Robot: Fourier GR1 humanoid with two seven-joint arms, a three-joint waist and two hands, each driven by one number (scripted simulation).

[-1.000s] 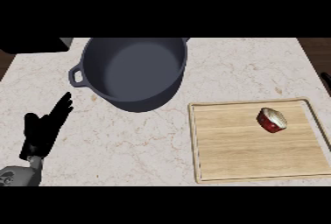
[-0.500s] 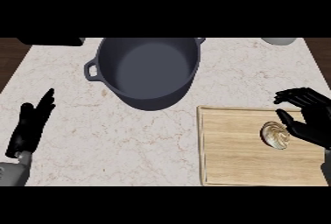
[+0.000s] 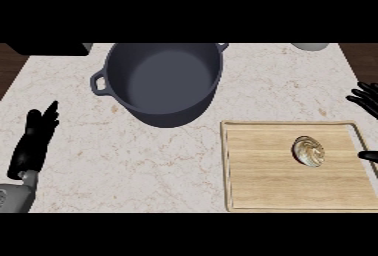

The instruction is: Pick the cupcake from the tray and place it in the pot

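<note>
- Leftmost, the left hand (image 3: 33,142) shows near the view's left edge, resting over the pale marbled bench (image 3: 111,165) with its fingers straight and close together, pointing up the view and holding nothing; its grey forearm (image 3: 13,197) comes in from the lower left corner.
- Next, toward the back of the bench, stands the dark grey pot (image 3: 162,80), well apart from the left hand; it has a loop handle on its left side and another at its upper right rim, and its inside shows only bare dark metal.
- Just below and to the right of the pot lies the wooden tray (image 3: 258,175), a light rectangular board with a raised edge, its upper left corner near the pot's wall but not touching it.
- On the right half of the tray sits the cupcake (image 3: 308,150), a small rounded thing with a pale swirled top, apart from both hands and clear of the tray's rim.
- Near the back right corner of the bench a pale rounded object (image 3: 310,46) is cut off by the top of the view, too little of it showing to name.
- At the far right edge the right hand (image 3: 367,97) is mostly out of view: some spread fingertips show above the tray and a dark tip at the tray's right rim, probably its thumb; the fingers look parted and touch nothing.
</note>
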